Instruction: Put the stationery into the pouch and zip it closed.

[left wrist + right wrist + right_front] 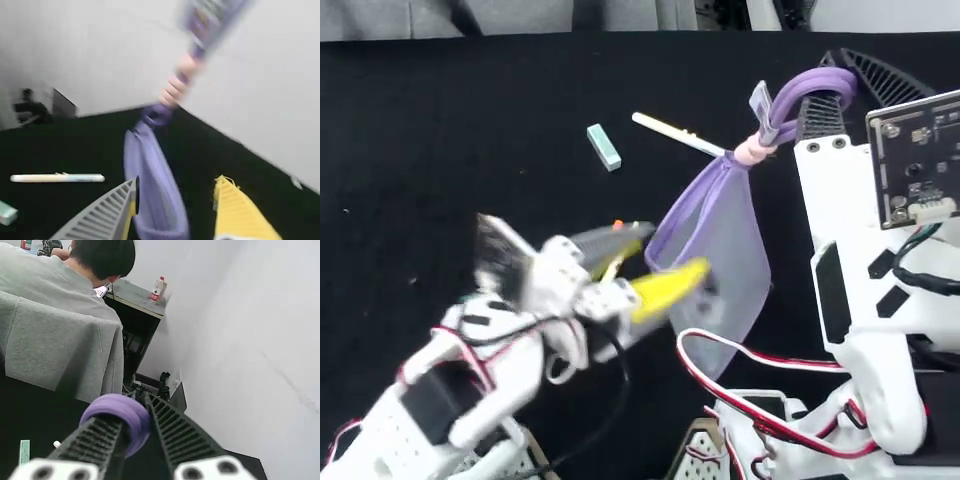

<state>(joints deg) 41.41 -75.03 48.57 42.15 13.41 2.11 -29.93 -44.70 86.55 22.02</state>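
**Left gripper.** My left gripper is spread wide, its grey finger and yellow finger well apart and clasping nothing. The purple pouch hangs between them. In the left wrist view the pouch lies close against the grey finger and apart from the yellow one. Whether it touches the grey finger I cannot tell. From the high view the yellow finger overlaps the pouch's translucent wall, and I cannot tell whether it sits inside the mouth or in front of it.

**Right gripper.** My right gripper is clenched on the pouch's purple strap. In the right wrist view the strap bulges out between the two black ribbed fingers. Below the grip, a short run of pink beads joins the strap to the pouch, which dangles from it above the table.

**Surroundings.** Pieces of stationery lie on the black table, outside the pouch. A slim white pen lies just beside the beads, and a mint-green eraser lies near the pen's far end. Both rest beyond the left gripper, with the pouch's upper edge to one side of them. Red and white cables from an arm loop across the table below the pouch.
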